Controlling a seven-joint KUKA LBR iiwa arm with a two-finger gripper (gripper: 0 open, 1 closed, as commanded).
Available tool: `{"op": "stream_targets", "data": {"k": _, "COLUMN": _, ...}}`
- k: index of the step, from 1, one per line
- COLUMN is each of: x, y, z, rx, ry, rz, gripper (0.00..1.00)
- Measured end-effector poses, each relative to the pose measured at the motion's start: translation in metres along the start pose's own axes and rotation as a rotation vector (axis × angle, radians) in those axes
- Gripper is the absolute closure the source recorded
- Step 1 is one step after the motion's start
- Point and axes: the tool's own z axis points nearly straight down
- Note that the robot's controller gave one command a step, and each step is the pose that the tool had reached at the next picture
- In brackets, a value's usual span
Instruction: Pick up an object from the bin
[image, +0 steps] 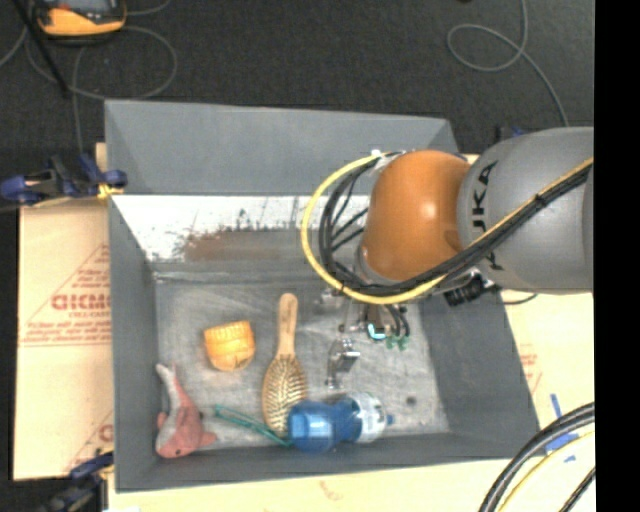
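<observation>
— Progress on the pick, as you read it?

— Early, I'd say. The claw (343, 362) hangs low inside the bin (290, 165), over a bare patch of floor right of centre, and I see nothing pinched in it. Whether it is spread or pressed together I cannot tell; it is small and dark under the wrist.

— What lies nearest?

— A wooden hairbrush (284, 384) just to its left, handle toward the far wall and bristle head toward the near one. Just below the claw lies a blue bottle (324, 423) on its side, with its clear end pointing right. I judge one of those two to be the likely target, but I cannot say which.

— And the next move?

— It calls for a shift sideways or toward the near wall until the claw is centred over one of them, then a straight descent. The brush handle looks the easier grip; the bottle may roll.

— Anything else in there?

— An orange ridged lump (229, 345) well left, a pink toy (178, 421) in the near-left corner, and a thin green strip (238, 419) running under the brush head.

— What is hidden?

— The orange cover (415, 215) and looped cables hide the bin's far-right floor, and the green strip's right end disappears by the bottle.
</observation>
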Motion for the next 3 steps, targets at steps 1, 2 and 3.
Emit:
{"op": "stream_targets", "data": {"k": 1, "x": -0.002, "y": 0.000, "z": -0.004, "rx": -0.001, "ry": -0.008, "rz": 0.001, "gripper": 0.00}}
{"op": "stream_targets", "data": {"k": 2, "x": 0.016, "y": 0.030, "z": 0.035, "rx": 0.000, "ry": -0.014, "rz": 0.013, "gripper": 0.00}}
{"op": "stream_targets", "data": {"k": 3, "x": 0.042, "y": 0.045, "z": 0.082, "rx": -0.005, "ry": -0.049, "rz": -0.057, "gripper": 1.00}}
